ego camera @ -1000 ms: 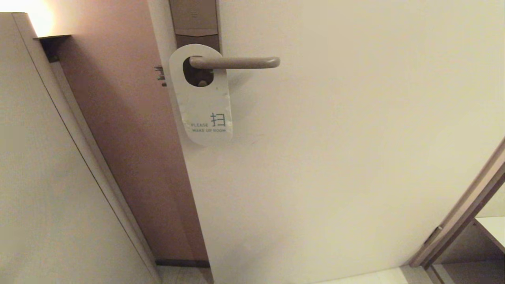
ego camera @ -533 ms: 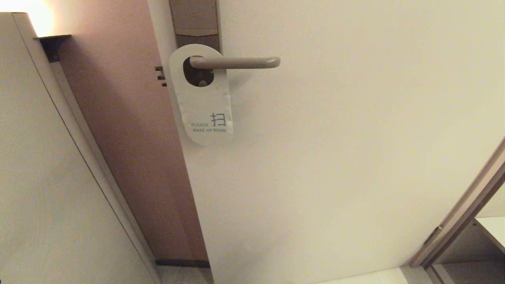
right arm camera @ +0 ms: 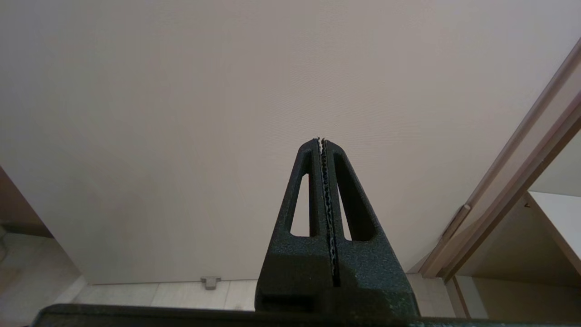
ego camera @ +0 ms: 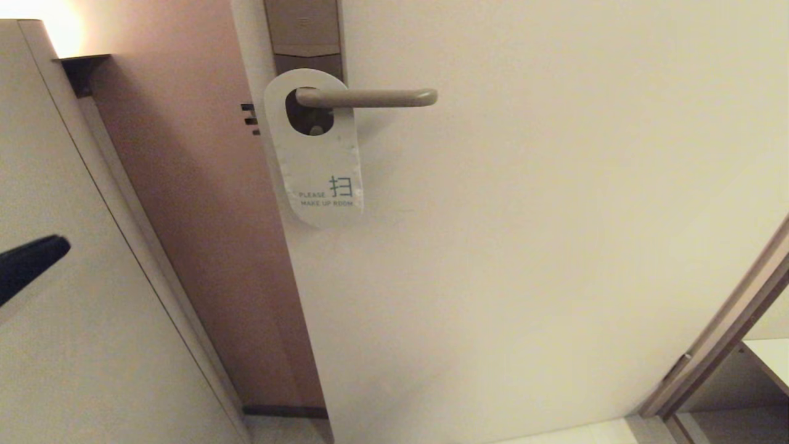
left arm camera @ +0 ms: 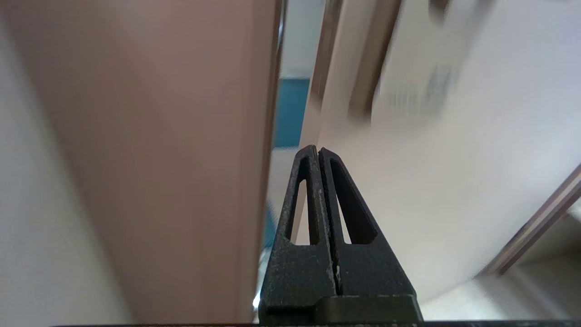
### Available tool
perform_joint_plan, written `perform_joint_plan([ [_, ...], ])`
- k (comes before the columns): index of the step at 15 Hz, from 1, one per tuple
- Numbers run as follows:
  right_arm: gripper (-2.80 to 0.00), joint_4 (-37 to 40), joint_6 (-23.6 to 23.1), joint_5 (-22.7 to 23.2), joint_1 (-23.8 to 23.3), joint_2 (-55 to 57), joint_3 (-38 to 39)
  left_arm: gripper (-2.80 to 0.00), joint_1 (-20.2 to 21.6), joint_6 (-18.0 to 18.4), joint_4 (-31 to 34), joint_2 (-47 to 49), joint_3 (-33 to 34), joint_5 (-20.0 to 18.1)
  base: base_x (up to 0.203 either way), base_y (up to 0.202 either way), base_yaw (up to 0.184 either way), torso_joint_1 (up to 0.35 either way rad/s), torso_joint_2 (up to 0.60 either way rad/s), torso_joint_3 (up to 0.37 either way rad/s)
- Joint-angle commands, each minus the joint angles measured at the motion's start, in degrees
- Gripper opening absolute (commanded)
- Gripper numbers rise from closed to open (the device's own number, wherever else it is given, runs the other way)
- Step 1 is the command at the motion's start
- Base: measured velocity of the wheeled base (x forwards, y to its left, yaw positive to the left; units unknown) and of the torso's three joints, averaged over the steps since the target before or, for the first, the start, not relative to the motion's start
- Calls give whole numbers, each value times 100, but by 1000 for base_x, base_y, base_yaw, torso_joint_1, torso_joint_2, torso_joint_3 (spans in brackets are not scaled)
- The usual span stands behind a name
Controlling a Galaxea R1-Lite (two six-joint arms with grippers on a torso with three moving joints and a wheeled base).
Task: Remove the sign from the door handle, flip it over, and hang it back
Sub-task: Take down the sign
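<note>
The sign hangs by its oval hole on the door handle, white face out, reading "PLEASE MAKE UP ROOM". The handle is a beige lever on a brown lock plate at the door's edge. My left gripper is shut and empty; its black tip shows at the far left of the head view, well below and left of the sign. In the left wrist view the gripper points at the door edge, with the sign a blur ahead. My right gripper is shut and empty, low before the door, outside the head view.
The white door stands ajar, with a brown panel and a white wall panel to the left. A brown door frame runs at the lower right. A small door stop sits at the floor.
My left gripper's tip has come into the head view at the far left. The sign and the handle have not moved.
</note>
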Motion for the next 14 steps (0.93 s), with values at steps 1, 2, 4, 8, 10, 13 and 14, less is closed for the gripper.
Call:
perform_joint_plan([
  [1,-280,0,0,4,2,5,0,-280,8,-70,-375,1411,-512,-160,0,0,0,0,0,0],
  [2,-280,0,0,4,2,5,0,-280,29,-113,-616,1838,-788,-384,0,0,0,0,0,0],
  [4,-280,0,0,4,2,5,0,-280,80,-173,-1057,2578,-1303,-1327,0,0,0,0,0,0],
  [8,-280,0,0,4,2,5,0,-280,2,-161,-1289,3241,-1800,-3128,0,0,0,0,0,0],
  [10,-280,0,0,4,2,5,0,-280,-75,-157,-1410,3389,-1835,-3555,0,0,0,0,0,0],
  [13,-280,0,0,4,2,5,0,-280,-78,-147,-1541,3423,-1811,-3881,0,0,0,0,0,0],
  [14,-280,0,0,4,2,5,0,-280,-78,-152,-1546,3407,-1801,-3992,0,0,0,0,0,0],
])
